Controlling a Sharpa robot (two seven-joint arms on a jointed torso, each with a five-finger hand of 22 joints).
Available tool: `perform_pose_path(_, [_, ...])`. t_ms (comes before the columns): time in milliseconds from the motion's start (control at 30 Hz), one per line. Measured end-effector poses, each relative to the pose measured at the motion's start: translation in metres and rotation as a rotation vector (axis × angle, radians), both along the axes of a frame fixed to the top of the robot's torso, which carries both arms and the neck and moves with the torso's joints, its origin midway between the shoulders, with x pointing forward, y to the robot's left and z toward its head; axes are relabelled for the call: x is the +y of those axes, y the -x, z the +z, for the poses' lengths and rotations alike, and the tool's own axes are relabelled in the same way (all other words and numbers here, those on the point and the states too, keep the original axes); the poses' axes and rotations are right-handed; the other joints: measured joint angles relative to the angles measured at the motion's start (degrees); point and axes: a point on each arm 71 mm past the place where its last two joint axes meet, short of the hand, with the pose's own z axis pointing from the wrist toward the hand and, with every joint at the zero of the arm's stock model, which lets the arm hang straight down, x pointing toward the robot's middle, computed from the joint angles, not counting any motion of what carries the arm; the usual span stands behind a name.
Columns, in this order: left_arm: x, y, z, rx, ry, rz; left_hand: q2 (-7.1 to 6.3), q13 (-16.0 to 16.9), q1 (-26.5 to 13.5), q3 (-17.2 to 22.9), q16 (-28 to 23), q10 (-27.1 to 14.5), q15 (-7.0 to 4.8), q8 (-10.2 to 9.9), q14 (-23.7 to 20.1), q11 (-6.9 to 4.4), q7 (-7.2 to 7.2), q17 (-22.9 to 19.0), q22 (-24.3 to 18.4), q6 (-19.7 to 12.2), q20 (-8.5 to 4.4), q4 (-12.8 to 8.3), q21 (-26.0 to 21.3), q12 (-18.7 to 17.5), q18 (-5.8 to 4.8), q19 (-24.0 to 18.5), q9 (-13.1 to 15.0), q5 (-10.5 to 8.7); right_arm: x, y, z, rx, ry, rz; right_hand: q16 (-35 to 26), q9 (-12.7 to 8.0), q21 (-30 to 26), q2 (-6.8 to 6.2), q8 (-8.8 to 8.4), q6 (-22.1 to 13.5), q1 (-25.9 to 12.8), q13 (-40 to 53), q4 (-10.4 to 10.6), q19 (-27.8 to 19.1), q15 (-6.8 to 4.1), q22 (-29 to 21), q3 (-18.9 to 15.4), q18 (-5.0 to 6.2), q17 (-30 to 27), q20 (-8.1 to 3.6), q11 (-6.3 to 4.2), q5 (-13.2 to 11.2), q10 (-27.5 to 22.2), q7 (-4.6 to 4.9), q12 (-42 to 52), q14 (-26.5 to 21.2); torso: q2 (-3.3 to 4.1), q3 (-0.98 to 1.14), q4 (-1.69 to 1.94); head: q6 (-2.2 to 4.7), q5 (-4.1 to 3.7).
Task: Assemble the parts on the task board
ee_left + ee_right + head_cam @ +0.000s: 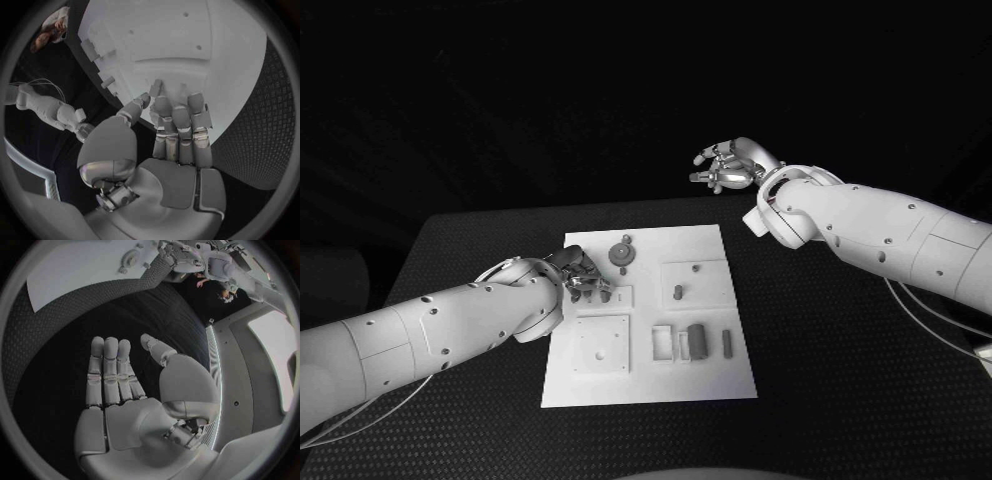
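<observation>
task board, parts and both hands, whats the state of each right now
task board: flat on the table, parts lying in its recesses
gear-shaped part: lying near the board's far edge, untouched
left hand: over the board's left side, fingers straight, holding nothing visible
right hand: raised beyond the table's far edge, fingers apart, empty

left hand (581, 275) covers task board (651, 385) left edge | parts (692, 342) too small to identify

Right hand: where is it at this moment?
In the head view the right hand is raised beyond the table's far edge, to the right of the task board and apart from it, fingers spread and holding nothing.
</observation>
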Motion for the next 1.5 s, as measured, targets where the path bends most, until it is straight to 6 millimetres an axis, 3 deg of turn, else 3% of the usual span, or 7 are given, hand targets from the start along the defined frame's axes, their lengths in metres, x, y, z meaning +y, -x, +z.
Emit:
perform_pose_path(300, [0.0006,0.0001,-0.0001,0.001,-0.001,0.002,-0.70,-0.01,-0.70,-0.33,0.00,0.00,0.01,0.00,0.00,0.00,-0.03,0.00,0.05,-0.03,-0.07,0.83,0.00,0.00,0.00,0.08,0.08,-0.79,-0.0002,0.0001,-0.0002,0.001,0.000,0.000,0.00,-0.05,0.00,0.00,0.00,0.00,0.00,-0.06,0.16,0.00,0.00,0.05,-0.16,0.00,0.06,0.00,0.00,0.00,0.00,0.00,0.00,0.00,0.00,0.01,0.01,-0.01,0.05])
perform_pose_path(533, [0.0015,0.0001,-0.0004,0.003,-0.003,0.006,-2.73,0.06,-3.49,-0.59,0.00,0.00,0.02,-0.21,0.01,0.00,-0.10,-0.05,0.04,-0.09,-0.08,4.05,-0.58,0.00,0.00,0.10,0.18,-9.59,-0.0007,0.0001,-0.0004,0.001,0.000,-0.001,-0.23,-0.05,0.00,0.00,0.00,-0.01,0.00,-0.12,0.32,0.00,0.00,0.05,-0.01,0.00,0.11,0.00,0.00,0.00,0.00,0.01,0.00,0.00,0.00,0.01,0.00,0.02,0.05])
perform_pose_path(600, [0.0019,0.0001,-0.0005,0.004,-0.004,0.009,-3.22,0.06,-3.98,-0.52,0.00,0.00,0.02,-0.21,0.01,0.00,-0.11,-0.05,0.04,-0.09,-0.19,4.78,-0.58,0.00,0.00,0.21,0.22,-10.66,-0.0011,0.0001,-0.0004,0.001,0.000,-0.001,-0.23,-0.05,0.00,0.03,0.00,-0.01,-0.03,-0.12,0.32,0.00,0.00,0.05,0.00,0.00,0.11,0.00,0.00,0.00,0.00,0.01,0.00,0.00,0.00,0.01,0.01,0.02,0.01])
perform_pose_path(933, [0.0034,0.0002,-0.0014,0.015,-0.014,0.019,-2.83,0.29,-5.77,-2.97,0.00,0.00,-0.11,-0.21,-0.14,0.00,-0.21,-0.05,0.03,-0.07,-0.25,4.67,-0.85,0.00,0.00,0.29,0.58,-10.87,-0.0024,0.0002,-0.0006,0.002,0.000,-0.003,-0.23,-0.10,0.00,0.23,0.00,-0.02,-0.23,-0.19,0.31,0.00,0.00,0.11,0.00,0.00,0.21,0.00,0.00,0.00,0.00,0.02,0.23,0.00,-0.02,0.01,0.01,0.09,-0.07])
perform_pose_path(1033, [0.0035,0.0003,-0.0018,0.022,-0.021,0.019,-1.76,0.32,-5.29,-3.60,0.00,0.00,-0.12,-0.21,-0.15,0.00,-0.31,0.02,0.03,-0.11,-0.25,4.04,-0.85,0.00,0.00,0.29,0.73,-10.16,-0.0022,0.0002,-0.0007,0.002,0.000,-0.003,-0.23,-0.10,0.00,0.23,0.00,0.03,-0.23,-0.19,0.31,0.00,0.00,0.11,0.00,0.00,0.22,0.00,0.00,0.00,0.00,-0.03,0.23,0.00,-0.02,0.00,0.01,0.11,-0.09])
perform_pose_path(1267, [0.0023,0.0005,-0.0042,0.063,-0.058,0.003,1.01,0.36,-4.61,-4.85,0.00,0.00,-0.12,-0.20,-0.15,0.00,-0.56,0.02,0.02,0.04,-0.25,1.46,-0.85,0.00,0.00,0.29,0.98,-3.03,-0.0018,-0.0001,-0.0010,0.003,0.001,-0.002,-0.23,-0.09,0.00,0.23,0.00,0.11,-0.23,-0.19,0.31,0.00,0.00,0.10,0.00,0.00,0.22,0.00,0.00,0.00,0.00,-0.11,0.23,0.00,-0.01,0.01,-0.01,0.12,-0.13])
perform_pose_path(1500, [0.0026,-0.0064,-0.0001,0.095,-0.099,-0.008,1.92,0.35,-5.52,-5.15,0.01,0.00,-0.12,-0.14,-0.15,0.00,-0.49,0.02,0.02,0.32,-0.25,1.05,-0.85,0.00,0.00,0.29,1.01,0.97,-0.0007,-0.0004,-0.0013,0.005,0.000,-0.001,-0.23,-0.09,0.00,0.22,0.00,0.10,-0.23,-0.24,0.31,0.00,0.00,0.10,0.00,0.00,0.28,0.00,0.00,0.00,0.00,-0.10,0.23,0.00,0.00,0.03,-0.03,0.04,-0.15])
